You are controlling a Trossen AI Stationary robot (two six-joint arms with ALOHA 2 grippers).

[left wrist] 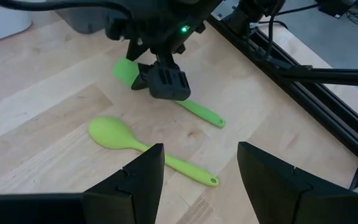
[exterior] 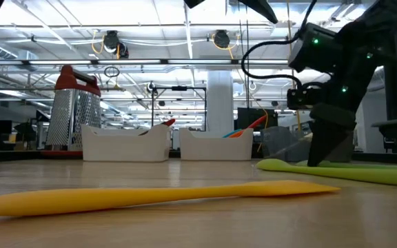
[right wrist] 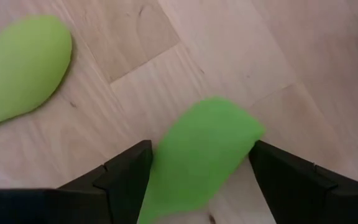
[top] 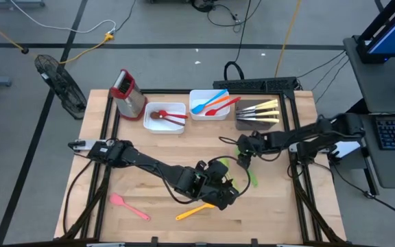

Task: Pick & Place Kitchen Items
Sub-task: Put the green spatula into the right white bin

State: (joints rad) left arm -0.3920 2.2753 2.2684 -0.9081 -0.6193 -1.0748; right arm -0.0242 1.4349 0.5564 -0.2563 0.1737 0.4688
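Two green utensils lie flat on the wooden table right of its middle: a spoon [left wrist: 114, 133] and a spatula [left wrist: 199, 111]. My right gripper [right wrist: 201, 148] is open and points down over the spatula's blade [right wrist: 197, 152], one finger on either side of it. My left gripper [left wrist: 201, 158] hangs open above the table just short of the spoon, holding nothing. A yellow spatula [top: 194, 211] and a pink one [top: 129, 206] lie near the table's front edge. My right gripper comes at the green spatula's blade [right wrist: 166, 180] from above, with the blade lying flat on the table between its open fingers. I cannot tell whether either finger touches it.
Along the far edge stand a red-topped metal grater [top: 127, 92], a white tray [top: 177, 108] with a brown spoon and a red utensil, a white tray [top: 196, 96] with blue, orange and red utensils, and a dark tray [top: 242, 123] with knives.
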